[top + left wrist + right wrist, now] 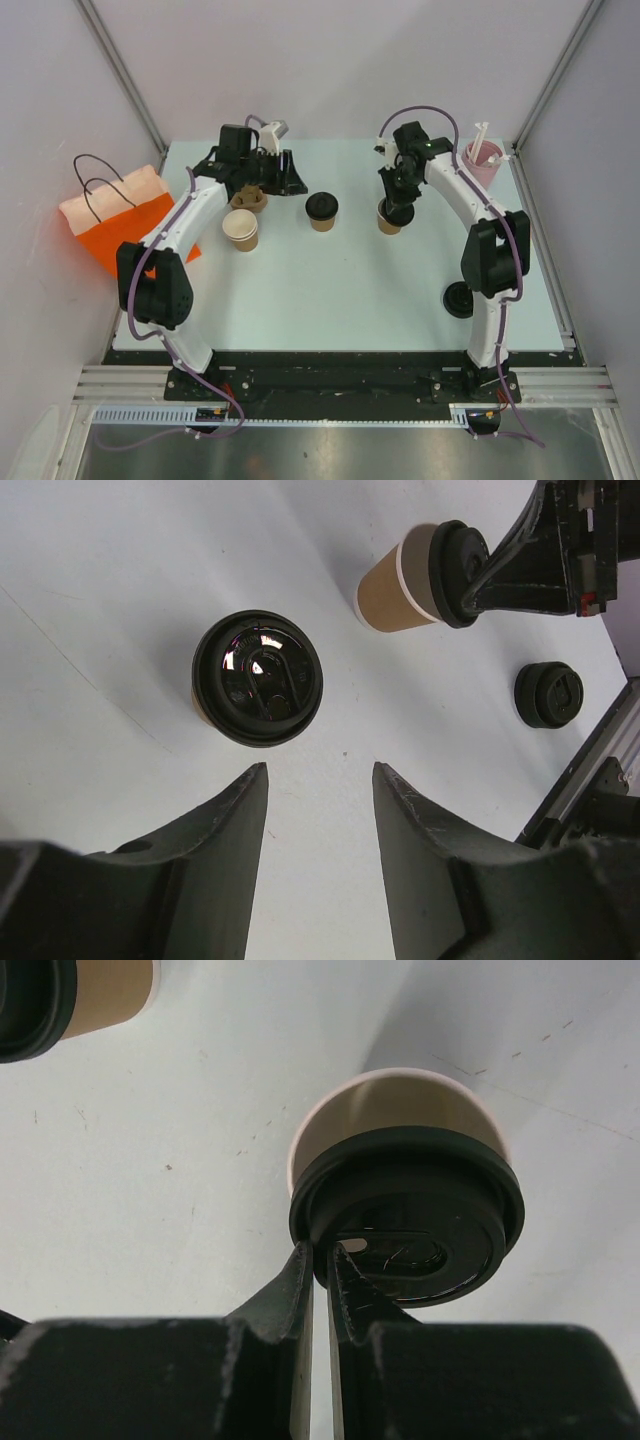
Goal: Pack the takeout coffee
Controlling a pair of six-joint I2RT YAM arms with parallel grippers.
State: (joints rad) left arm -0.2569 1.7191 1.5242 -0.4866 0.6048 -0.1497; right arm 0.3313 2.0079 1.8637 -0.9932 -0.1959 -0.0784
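Note:
Two takeout coffee cups, tan paper with black lids, stand on the pale table. One cup [321, 211] [258, 677] is in the middle, alone. My left gripper [288, 183] [320, 772] hovers just left of and behind it, open, with only bare table between its fingers. The other cup [388, 222] [400, 1130] [405, 578] stands to the right. My right gripper [397, 203] [321, 1255] is shut on the rim of its black lid [410, 1225], one finger outside the rim and one inside.
An orange bag [120, 225] lies off the table's left edge. A lidless paper cup [240, 230] and a brown pulp tray [249, 199] sit below the left wrist. A pink cylinder with straws [483, 160] stands back right. A loose black lid [459, 299] [548, 693] lies front right.

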